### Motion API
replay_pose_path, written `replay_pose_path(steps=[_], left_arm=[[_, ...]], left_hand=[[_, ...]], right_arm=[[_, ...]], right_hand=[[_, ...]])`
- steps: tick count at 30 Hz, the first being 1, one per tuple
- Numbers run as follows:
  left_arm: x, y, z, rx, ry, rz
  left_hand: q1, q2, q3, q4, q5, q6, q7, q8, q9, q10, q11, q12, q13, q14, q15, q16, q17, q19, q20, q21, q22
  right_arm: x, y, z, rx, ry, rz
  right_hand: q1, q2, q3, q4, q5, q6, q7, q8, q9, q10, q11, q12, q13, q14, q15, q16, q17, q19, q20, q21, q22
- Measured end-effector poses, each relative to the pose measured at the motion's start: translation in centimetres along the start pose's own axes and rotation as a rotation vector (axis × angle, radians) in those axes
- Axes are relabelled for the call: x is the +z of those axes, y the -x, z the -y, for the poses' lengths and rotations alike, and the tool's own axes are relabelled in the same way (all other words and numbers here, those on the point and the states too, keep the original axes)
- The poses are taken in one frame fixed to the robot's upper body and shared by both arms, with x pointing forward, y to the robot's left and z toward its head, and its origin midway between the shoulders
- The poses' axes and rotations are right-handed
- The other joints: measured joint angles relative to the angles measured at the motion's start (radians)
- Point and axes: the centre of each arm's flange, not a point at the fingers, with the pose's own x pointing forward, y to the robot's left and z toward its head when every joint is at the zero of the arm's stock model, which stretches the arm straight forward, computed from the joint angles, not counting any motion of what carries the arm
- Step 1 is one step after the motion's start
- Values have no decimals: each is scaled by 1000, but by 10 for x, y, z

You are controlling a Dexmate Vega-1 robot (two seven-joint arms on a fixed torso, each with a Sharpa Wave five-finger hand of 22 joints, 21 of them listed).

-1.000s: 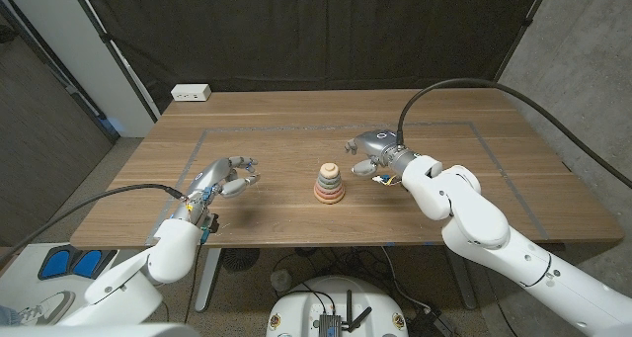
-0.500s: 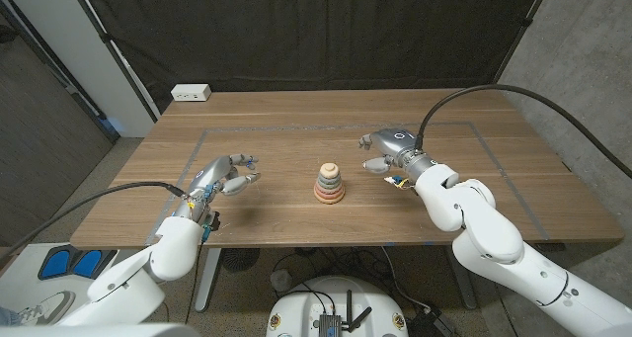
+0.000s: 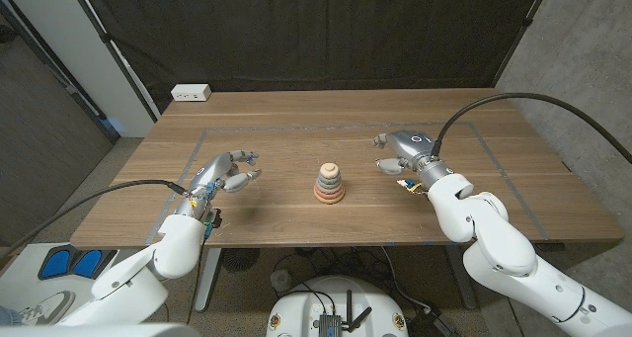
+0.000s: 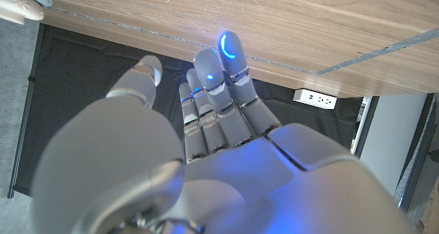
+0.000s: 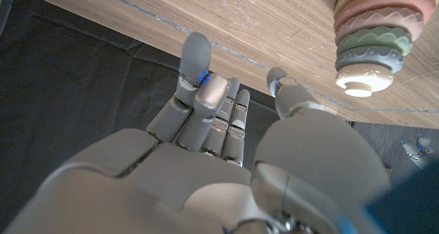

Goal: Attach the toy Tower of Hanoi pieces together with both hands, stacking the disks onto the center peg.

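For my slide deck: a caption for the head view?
Stacked ring tower stands between open left hand and right hand.

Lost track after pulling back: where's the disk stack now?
In the head view the disk stack stands near the table's middle, between the left hand and the right hand, touching neither.

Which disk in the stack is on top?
The small cream disk caps the stack; the pink and green disks beneath are wider and darker.

A white power strip (image 3: 192, 93) lay near the wooden table's (image 3: 296, 199) far left corner. Tape lines (image 3: 267, 127) marked a rectangle on the tabletop, and a black curtain (image 3: 316, 31) hung behind.
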Motion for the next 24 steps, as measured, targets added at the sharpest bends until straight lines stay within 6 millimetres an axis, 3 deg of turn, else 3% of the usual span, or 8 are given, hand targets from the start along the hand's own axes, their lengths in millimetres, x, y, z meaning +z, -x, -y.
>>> replay_pose_path(steps=[24], left_arm=[[5, -1, 14, 147, 33, 13]], left_hand=[[1, 1, 0, 0, 0, 4, -7, 3, 5, -2, 0, 4, -5, 0, 0, 0, 0, 0, 0, 0, 0]], right_arm=[[-66, 20, -20, -81, -21, -85]], right_hand=[[8, 8, 3, -3, 4, 0, 0, 0, 14, 9, -2, 0, -1, 13, 2, 4, 0, 0, 0, 1, -5]])
